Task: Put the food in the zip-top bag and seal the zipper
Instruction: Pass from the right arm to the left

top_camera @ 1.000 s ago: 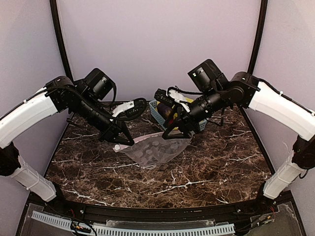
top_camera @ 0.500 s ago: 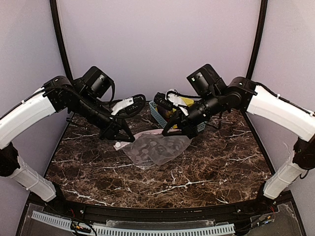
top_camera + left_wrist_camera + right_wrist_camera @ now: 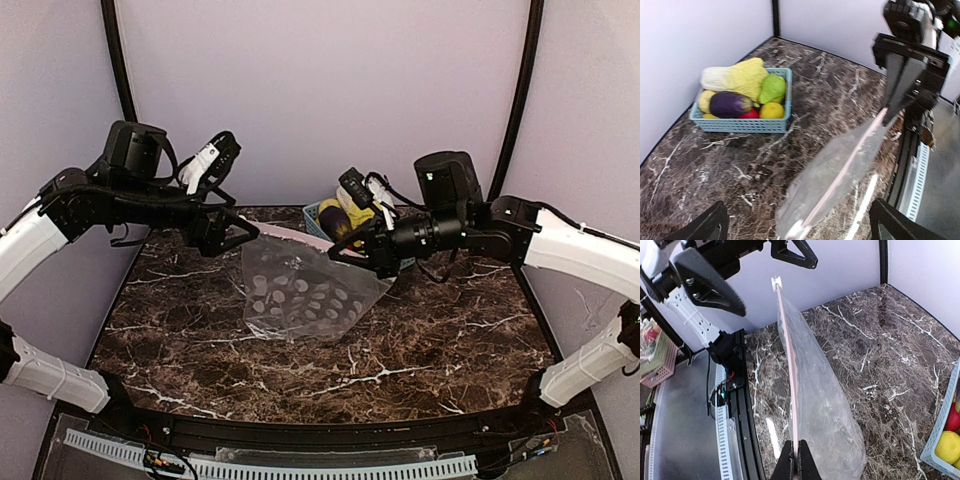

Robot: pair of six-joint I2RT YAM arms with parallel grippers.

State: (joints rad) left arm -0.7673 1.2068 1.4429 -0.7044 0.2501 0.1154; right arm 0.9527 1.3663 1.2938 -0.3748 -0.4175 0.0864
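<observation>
The zip-top bag (image 3: pixel 300 295), clear with white dots, hangs by its top edge, its lower part resting on the marble. My right gripper (image 3: pixel 796 452) is shut partway along the pink zipper (image 3: pixel 788 365). The zipper stretches toward my left gripper (image 3: pixel 226 236), which is open. The white slider end (image 3: pixel 797 231) lies between the left fingers (image 3: pixel 710 227), apart from both. The food (image 3: pixel 740 80) sits in the blue basket (image 3: pixel 740 125): yellow cabbage, purple eggplant (image 3: pixel 730 104), green, yellow and red fruits.
The basket (image 3: pixel 316 222) stands at the back of the table against the wall, just behind my right gripper (image 3: pixel 345 255). A black rail and white slotted strip (image 3: pixel 300 468) run along the near edge. Lilac walls close in the back and sides.
My left gripper has opened, let go of the slider end and swung up and to the left. The left arm had lifted the zipper edge, so the bag now hangs upright.
</observation>
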